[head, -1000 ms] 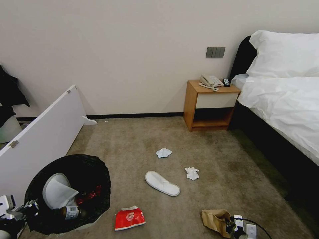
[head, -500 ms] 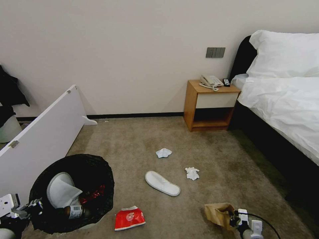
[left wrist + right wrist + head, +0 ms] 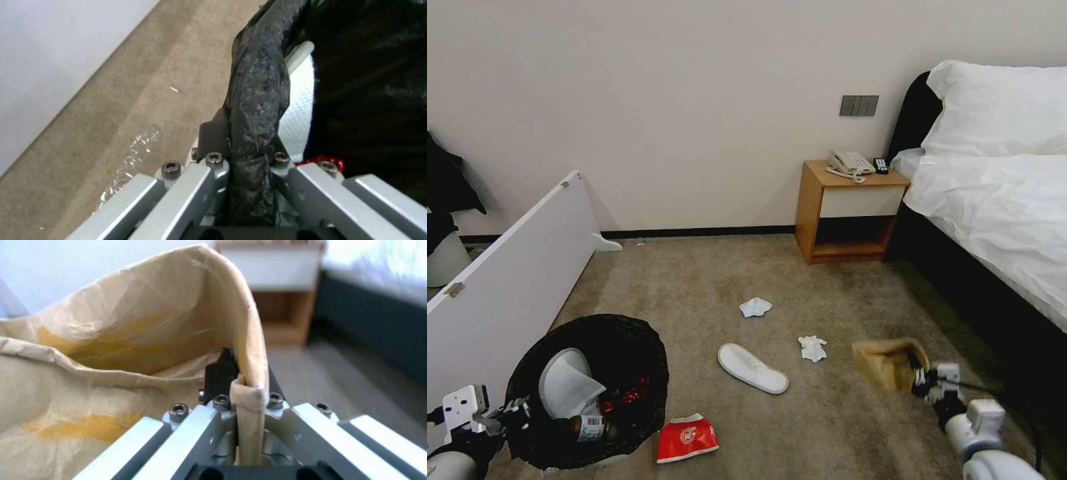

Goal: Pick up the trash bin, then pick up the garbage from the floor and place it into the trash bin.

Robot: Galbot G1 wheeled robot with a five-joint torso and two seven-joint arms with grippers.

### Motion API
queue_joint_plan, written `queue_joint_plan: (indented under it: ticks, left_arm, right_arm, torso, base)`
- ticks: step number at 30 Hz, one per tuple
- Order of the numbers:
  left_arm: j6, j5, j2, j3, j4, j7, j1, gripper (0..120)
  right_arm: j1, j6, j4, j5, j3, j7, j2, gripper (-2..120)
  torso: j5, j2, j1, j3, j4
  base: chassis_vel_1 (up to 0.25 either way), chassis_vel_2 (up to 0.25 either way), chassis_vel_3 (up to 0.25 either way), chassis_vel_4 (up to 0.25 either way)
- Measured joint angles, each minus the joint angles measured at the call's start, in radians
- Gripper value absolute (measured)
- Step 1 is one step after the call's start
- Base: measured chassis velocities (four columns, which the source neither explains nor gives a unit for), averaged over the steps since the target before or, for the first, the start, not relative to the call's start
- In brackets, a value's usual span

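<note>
Brown paper bag [image 3: 887, 363] held off the carpet floor [image 3: 854, 300] by the right gripper [image 3: 926, 381]; trash bin [image 3: 594, 387] held at the robot's lower left.

The bag is creased, matte kraft paper with yellowish stains; the right wrist view shows the gripper clamped on a folded edge of its open mouth, one dark finger [image 3: 219, 371] inside. The bin is round, its crinkled, glossy black liner [image 3: 260, 96] folded over the rim, and the left gripper [image 3: 510, 413] is closed on that rim, as the left wrist view shows close up. Inside lie a white waffle-textured slipper [image 3: 567, 387], a labelled bottle [image 3: 584, 427] and something red. On the short-pile floor: a second slipper [image 3: 752, 368], two crumpled tissues [image 3: 812, 348], and a red snack packet [image 3: 687, 438] just beside the bin.
</note>
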Motion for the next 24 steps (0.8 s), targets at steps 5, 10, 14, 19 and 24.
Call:
queue_joint_plan:
  ticks: [5, 10, 14, 19, 24]
  left_arm:
    - [0.0, 0.0, 0.041, 0.022, 0.009, 0.003, -0.001, 3]
    - [0.0, 0.004, 0.054, 0.042, 0.016, -0.005, -0.011, 3]
    - [0.0, 0.016, 0.065, 0.06, 0.021, -0.006, -0.007, 3]
    - [0.0, 0.01, 0.067, 0.07, 0.02, -0.005, -0.017, 3]
    - [0.0, 0.014, 0.06, 0.093, 0.019, -0.003, -0.036, 3]
  right_arm:
    - [0.026, 0.035, 0.15, 0.079, -0.048, -0.025, -0.1, 0]
    - [0.071, 0.075, 0.195, 0.115, -0.103, -0.044, -0.188, 0]
    - [0.207, 0.132, 0.216, 0.196, -0.215, -0.089, -0.29, 0]
    - [0.348, 0.183, 0.206, 0.226, -0.367, -0.132, -0.325, 0]
    - [0.519, 0.192, 0.156, 0.23, -0.566, -0.145, -0.306, 0]
  torso:
    - [-0.0001, 0.0, 0.0, 0.0, 0.0]
    - [0.0, 0.0, 0.0, 0.0, -0.0003]
    - [0.0001, 0.0, 0.0, 0.0, 0.0]
    - [0.0001, 0.0, 0.0, 0.0, 0.0001]
    - [0.0002, 0.0, 0.0, 0.0, -0.0006]
  base:
    - [0.0, 0.0, 0.0, 0.0]
    - [0.0, 0.0, 0.0, 0.0]
    - [0.0, 0.0, 0.0, 0.0]
    - [0.0, 0.0, 0.0, 0.0]
    - [0.0, 0.0, 0.0, 0.0]
